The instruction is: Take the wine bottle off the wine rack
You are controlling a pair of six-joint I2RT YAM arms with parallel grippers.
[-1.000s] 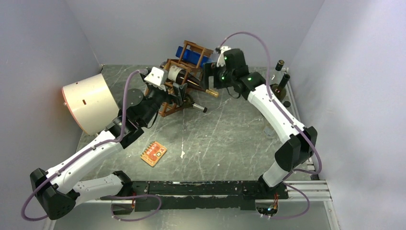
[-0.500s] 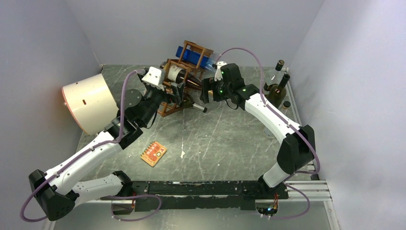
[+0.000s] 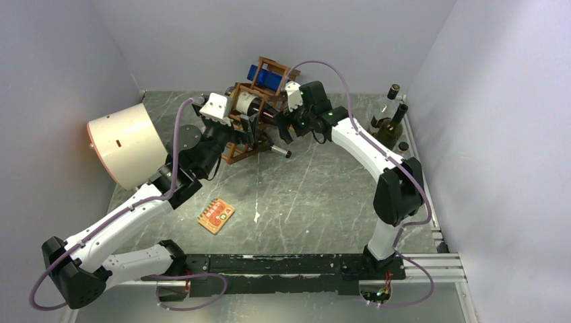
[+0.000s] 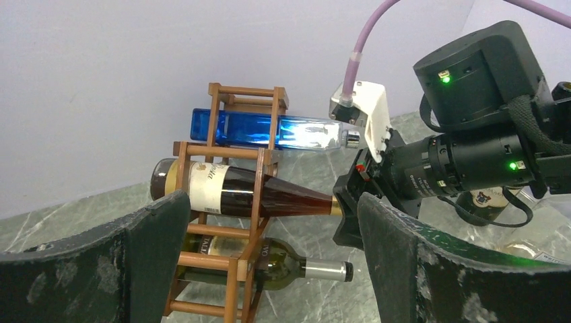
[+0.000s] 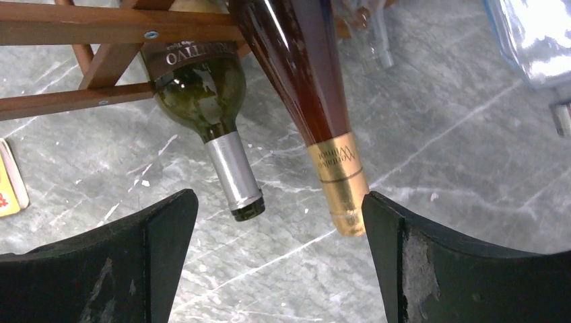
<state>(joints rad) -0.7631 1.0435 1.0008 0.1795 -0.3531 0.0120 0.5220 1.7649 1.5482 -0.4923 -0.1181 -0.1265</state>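
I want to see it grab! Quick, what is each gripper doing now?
Left gripper: open, holding nothing.
Right gripper: open, holding nothing.

Brown wine bottle [image 4: 269, 198] (gold-capped) horizontal in reddish wine rack [image 4: 215, 149]

Soft, even light fills all 3 views. White glare shines on the square blue glass bottle [image 4: 306, 133]. Shadows on the grey marble table [image 3: 310, 195] are faint.

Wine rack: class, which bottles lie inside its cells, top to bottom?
Top: a blue glass bottle. Middle: a brown wine bottle with gold foil. Bottom: a green bottle with a silver cap. The wine rack has its lower left corner covered.
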